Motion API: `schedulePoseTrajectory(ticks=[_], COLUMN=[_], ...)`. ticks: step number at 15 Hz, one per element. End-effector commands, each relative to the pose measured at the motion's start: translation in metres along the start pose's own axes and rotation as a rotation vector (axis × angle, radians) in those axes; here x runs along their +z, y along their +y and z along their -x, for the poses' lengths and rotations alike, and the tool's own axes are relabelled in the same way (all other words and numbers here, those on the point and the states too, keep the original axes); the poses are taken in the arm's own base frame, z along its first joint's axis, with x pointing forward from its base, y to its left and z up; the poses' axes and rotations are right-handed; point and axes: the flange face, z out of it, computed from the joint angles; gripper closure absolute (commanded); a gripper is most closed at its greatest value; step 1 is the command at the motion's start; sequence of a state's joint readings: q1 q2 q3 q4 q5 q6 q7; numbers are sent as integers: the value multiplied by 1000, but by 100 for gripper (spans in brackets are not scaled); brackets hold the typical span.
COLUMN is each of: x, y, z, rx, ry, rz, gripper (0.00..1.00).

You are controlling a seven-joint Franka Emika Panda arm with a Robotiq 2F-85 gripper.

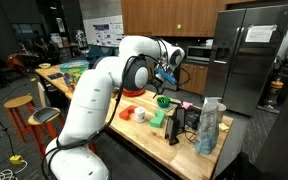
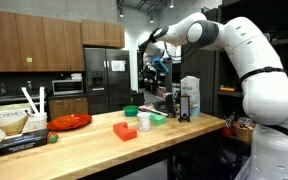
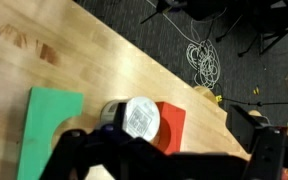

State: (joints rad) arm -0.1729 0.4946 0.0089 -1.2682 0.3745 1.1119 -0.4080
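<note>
My gripper [image 1: 166, 73] hangs high above the wooden counter [image 1: 111, 108]; it also shows in an exterior view [image 2: 156, 64]. In the wrist view the gripper [image 3: 169, 158] has its fingers spread wide with nothing between them. Directly below it stand a white cup [image 3: 136, 118], a red block [image 3: 172, 124] touching the cup, and a flat green piece [image 3: 50, 132]. Both exterior views show the red block [image 1: 129, 113] [image 2: 125, 130], the white cup [image 1: 142, 116] [image 2: 144, 122] and the green piece [image 1: 156, 119] [image 2: 157, 117] side by side near the counter's edge.
A green bowl [image 2: 132, 110], a red bowl [image 2: 71, 121], a boxed coffee maker [image 2: 9, 122] and a carton [image 2: 189, 98] stand on the counter. A clear bag [image 1: 212, 125] and a black device [image 1: 174, 124] stand at its end. Cables [image 3: 204, 62] lie on the floor past the edge.
</note>
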Motion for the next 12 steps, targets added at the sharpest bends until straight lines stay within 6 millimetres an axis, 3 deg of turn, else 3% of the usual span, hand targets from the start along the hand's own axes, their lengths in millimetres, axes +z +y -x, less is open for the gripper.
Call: schedulePoseTrajectory(ticks=[1, 4, 5, 12], x=[24, 42, 43, 45], y=[-2, 3, 7, 9], z=[40, 35, 27, 26], rx=[59, 76, 70, 71], ry=[-44, 38, 23, 18], rz=[-3, 74, 55, 52], gripper=[0, 0, 0, 0])
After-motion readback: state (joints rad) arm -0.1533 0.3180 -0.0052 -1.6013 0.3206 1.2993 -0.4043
